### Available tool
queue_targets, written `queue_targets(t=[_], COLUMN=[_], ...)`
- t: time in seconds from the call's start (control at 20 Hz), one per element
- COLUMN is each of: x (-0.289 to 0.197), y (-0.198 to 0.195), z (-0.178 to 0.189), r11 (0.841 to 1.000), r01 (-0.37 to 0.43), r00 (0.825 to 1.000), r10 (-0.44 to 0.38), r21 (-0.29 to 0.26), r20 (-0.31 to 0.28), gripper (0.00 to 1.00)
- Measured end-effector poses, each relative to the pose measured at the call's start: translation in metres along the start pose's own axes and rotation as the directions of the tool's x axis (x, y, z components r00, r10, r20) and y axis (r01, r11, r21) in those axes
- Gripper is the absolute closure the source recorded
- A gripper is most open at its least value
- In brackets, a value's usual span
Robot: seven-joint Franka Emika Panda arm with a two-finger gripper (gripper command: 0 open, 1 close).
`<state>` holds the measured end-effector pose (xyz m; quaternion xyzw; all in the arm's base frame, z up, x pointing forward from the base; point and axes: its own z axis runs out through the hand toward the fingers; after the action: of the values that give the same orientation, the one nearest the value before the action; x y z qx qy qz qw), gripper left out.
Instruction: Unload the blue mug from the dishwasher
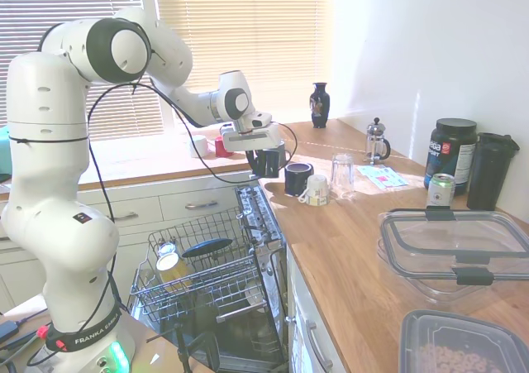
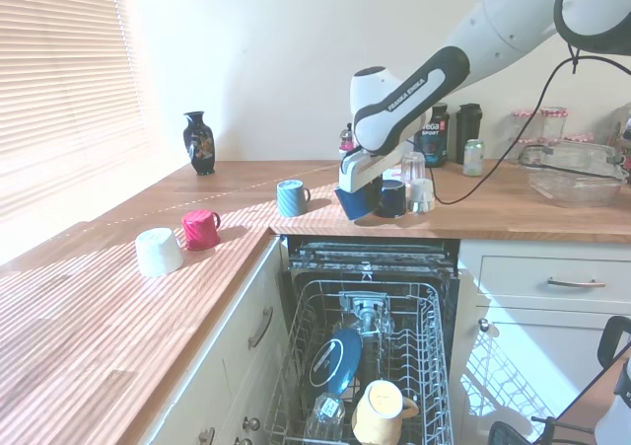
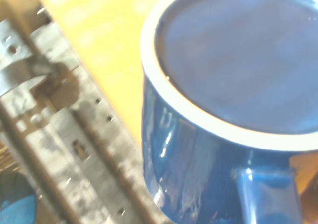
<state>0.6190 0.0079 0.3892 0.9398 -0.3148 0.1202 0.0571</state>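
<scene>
The blue mug (image 3: 223, 110) fills the wrist view, glossy navy, base up and handle toward the camera, over the wooden counter beside the dishwasher's top edge. My gripper (image 1: 266, 163) (image 2: 357, 200) reaches over the counter corner above the open dishwasher (image 2: 370, 297) and is shut on the blue mug (image 2: 349, 204) (image 1: 275, 156). The mug hangs at or just above the countertop; I cannot tell whether it touches. The dishwasher's wire rack (image 1: 207, 278) is pulled out below.
A near-black mug (image 2: 391, 198), a white mug (image 1: 316, 191) and a glass (image 1: 342, 173) stand just beyond the gripper. A pale blue mug (image 2: 290, 196), red mug (image 2: 200, 229) and white mug (image 2: 158, 251) sit further along. The rack holds a blue dish (image 2: 330, 361) and a yellow mug (image 2: 380, 410).
</scene>
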Motion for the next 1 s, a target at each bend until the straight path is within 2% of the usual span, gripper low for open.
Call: queue_targets(t=[0.4, 0.55, 0.75, 1.0], x=[0.014, 0.016, 0.020, 0.041], y=[-0.020, -0.020, -0.019, -0.016], z=[0.017, 0.025, 0.056, 0.062], r11=[1.000, 0.999, 0.997, 0.995], r01=[0.006, 0.013, 0.025, 0.030], r00=[1.000, 0.999, 0.998, 0.998], r10=[-0.006, -0.012, -0.021, -0.024], r21=[-0.012, -0.035, -0.069, -0.096], r20=[0.010, 0.030, 0.060, 0.062], gripper=[1.00, 1.00, 1.00, 1.00])
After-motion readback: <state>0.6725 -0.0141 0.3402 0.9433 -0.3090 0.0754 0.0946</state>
